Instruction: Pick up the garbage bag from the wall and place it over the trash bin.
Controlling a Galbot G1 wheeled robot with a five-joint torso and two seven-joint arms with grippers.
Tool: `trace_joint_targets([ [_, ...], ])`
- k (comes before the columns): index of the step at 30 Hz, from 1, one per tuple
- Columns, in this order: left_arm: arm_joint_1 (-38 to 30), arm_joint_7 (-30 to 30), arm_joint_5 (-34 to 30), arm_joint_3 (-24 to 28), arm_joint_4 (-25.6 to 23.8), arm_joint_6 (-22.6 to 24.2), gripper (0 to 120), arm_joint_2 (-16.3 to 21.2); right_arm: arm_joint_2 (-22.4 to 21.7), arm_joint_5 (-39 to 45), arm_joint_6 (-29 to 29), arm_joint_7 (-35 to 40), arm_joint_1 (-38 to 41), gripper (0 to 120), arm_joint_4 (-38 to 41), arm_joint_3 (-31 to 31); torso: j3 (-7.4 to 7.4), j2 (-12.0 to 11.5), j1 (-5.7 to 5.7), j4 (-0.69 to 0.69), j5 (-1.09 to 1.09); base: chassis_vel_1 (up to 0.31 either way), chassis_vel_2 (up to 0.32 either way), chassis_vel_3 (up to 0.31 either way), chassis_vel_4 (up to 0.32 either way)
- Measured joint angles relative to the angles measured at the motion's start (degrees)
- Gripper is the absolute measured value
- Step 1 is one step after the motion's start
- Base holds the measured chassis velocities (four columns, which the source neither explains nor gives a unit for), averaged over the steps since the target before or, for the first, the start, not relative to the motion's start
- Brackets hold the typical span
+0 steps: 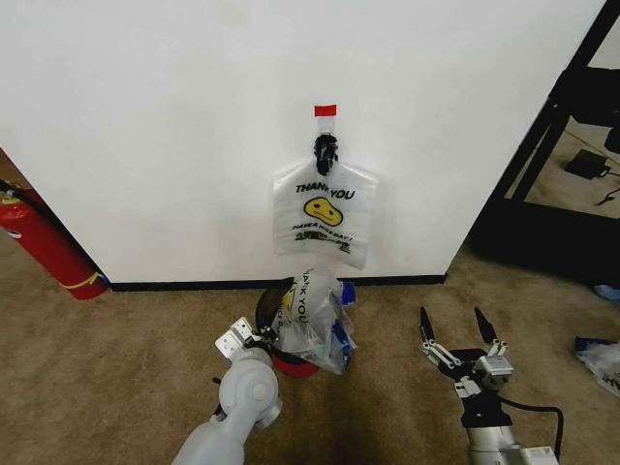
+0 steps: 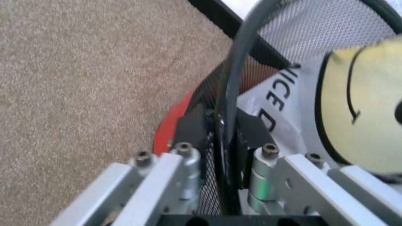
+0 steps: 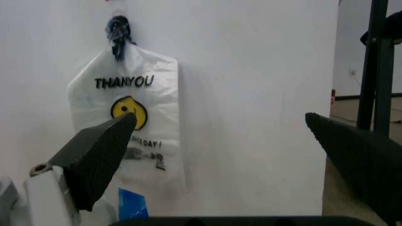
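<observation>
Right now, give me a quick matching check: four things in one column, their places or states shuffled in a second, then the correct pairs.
Things:
1. flat bag
2. garbage bag
3. left tool
4. right tool

Places or states:
A. open, above the carpet, holding nothing
B. hanging from the black hook on the wall
C. closed on the rim of the trash bin
D. draped over the trash bin

Pairs: 1-B, 2-D, 3-C, 4-A
</observation>
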Motion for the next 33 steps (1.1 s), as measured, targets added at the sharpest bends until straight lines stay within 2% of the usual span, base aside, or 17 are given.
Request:
trace_joint_targets([
  [3, 0.1, 0.0, -0.2, -0.3, -0.1, 0.1, 25, 0.1, 0.0, 0.1, 0.1, 0.0, 0.0, 100, -0.1, 0.1, 0.00, 0.0, 0.00, 0.00, 0.01, 0.000, 0.000, 0.000, 0.000],
  [9, 0.2, 0.1, -0.3, -1.2, -0.9, 0.3, 49, 1.0, 0.1, 0.1, 0.2, -0.1, 0.0, 100, -0.2, 0.0, 0.00, 0.0, 0.00, 0.01, 0.02, 0.000, 0.000, 0.000, 0.000],
  [11, 0.2, 0.1, -0.2, -1.4, -0.9, 0.3, 53, 1.2, 0.2, 0.1, 0.2, -0.1, 0.0, 100, -0.2, -0.1, 0.00, 0.0, 0.00, 0.01, 0.02, 0.000, 0.000, 0.000, 0.000],
  [13, 0.7, 0.6, 0.3, -1.6, -1.2, 0.4, 64, 2.3, 0.2, 0.1, 0.3, -0.1, 0.2, 100, -0.2, -0.4, 0.00, 0.0, 0.00, 0.01, 0.01, 0.000, 0.000, 0.000, 0.000],
  [16, 1.7, 1.1, 1.0, -2.2, -2.0, 0.5, 74, 4.0, 0.2, 0.1, 0.3, -0.2, 0.3, 100, -0.2, -0.4, 0.00, 0.0, 0.00, 0.01, 0.02, 0.000, 0.000, 0.000, 0.000],
  [17, 1.7, 1.1, 1.0, -2.2, -2.0, 0.5, 74, 4.0, 0.2, 0.1, 0.3, -0.2, 0.3, 100, -0.2, -0.4, 0.00, 0.0, 0.00, 0.01, 0.02, 0.000, 0.000, 0.000, 0.000],
  [22, 5.0, 2.6, 3.9, -4.9, -4.6, 1.9, 95, 7.5, -0.6, -0.8, 0.2, 0.1, 0.1, 100, -0.2, -0.9, 0.00, 0.0, 0.00, 0.02, 0.02, 0.000, 0.000, 0.000, 0.000],
  [27, 6.9, 4.2, 5.1, -7.1, -7.1, 1.8, 100, 9.0, -2.1, -1.3, -2.0, 1.9, 0.5, 100, 0.3, -2.1, 0.00, 0.0, 0.00, 0.02, 0.02, 0.000, 0.000, 0.000, 0.000],
  [33, 8.3, 5.1, 6.0, -6.0, -9.7, 1.9, 100, 8.9, -2.9, -2.2, -3.0, 2.9, 2.0, 100, -0.1, -3.7, 0.00, 0.0, 0.00, 0.01, 0.01, 0.000, 0.000, 0.000, 0.000],
])
